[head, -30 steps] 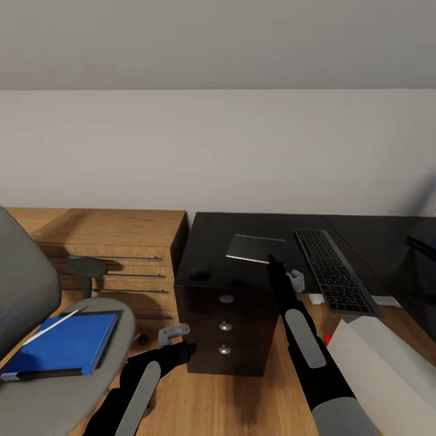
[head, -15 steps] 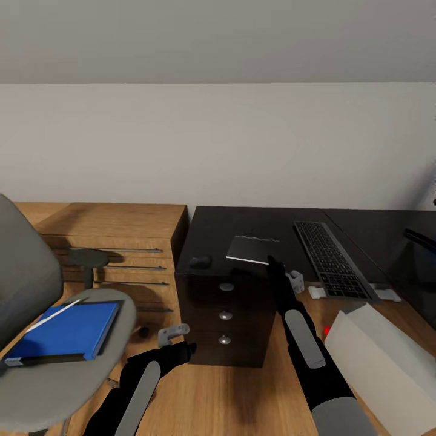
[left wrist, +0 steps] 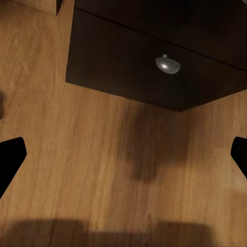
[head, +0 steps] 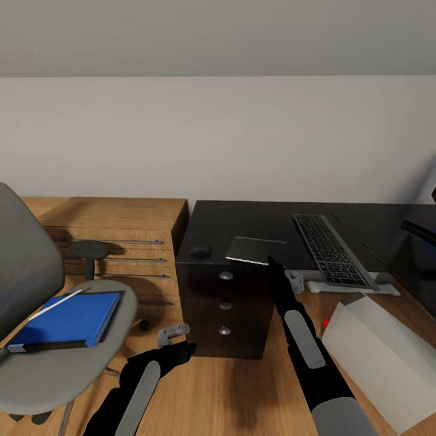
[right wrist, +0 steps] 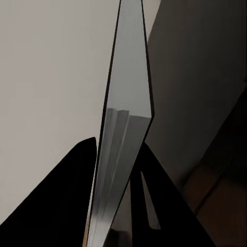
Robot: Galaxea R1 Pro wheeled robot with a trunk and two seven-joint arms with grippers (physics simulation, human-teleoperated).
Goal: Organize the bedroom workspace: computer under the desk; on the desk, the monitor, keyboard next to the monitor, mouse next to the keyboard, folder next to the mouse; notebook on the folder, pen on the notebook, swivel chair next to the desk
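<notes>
Scanning from the left edge of the head view, I see the swivel chair (head: 36, 339) at lower left with the folder (head: 66, 320) lying flat on its seat, a thin white stick across the folder's corner (possibly the pen, too small for me to tell). I judge the folder sits there because it has not been fetched yet.

My left gripper (head: 175, 342) hangs low at bottom centre-left, above the wooden floor (left wrist: 103, 170) in front of the drawer unit (head: 225, 309). In the left wrist view its two fingertips (left wrist: 9, 159) stand wide apart at the frame's edges with nothing between them.

The mouse (head: 200, 251) rests on the desk (head: 242, 221) near its left corner. Just right of it is the notebook (head: 254, 249), at the front edge of the desk, and my right gripper (head: 274, 264) is closed on its near edge; the right wrist view shows the dark fingers (right wrist: 77, 185) pinching the cover and page edges, tight against both faces. I hold it this way, I think, to carry it off until the folder is down.

Further right lies the keyboard (head: 334, 248), then the dark edge of the monitor (head: 418, 254), with the computer (head: 387, 357) on the floor at lower right.
</notes>
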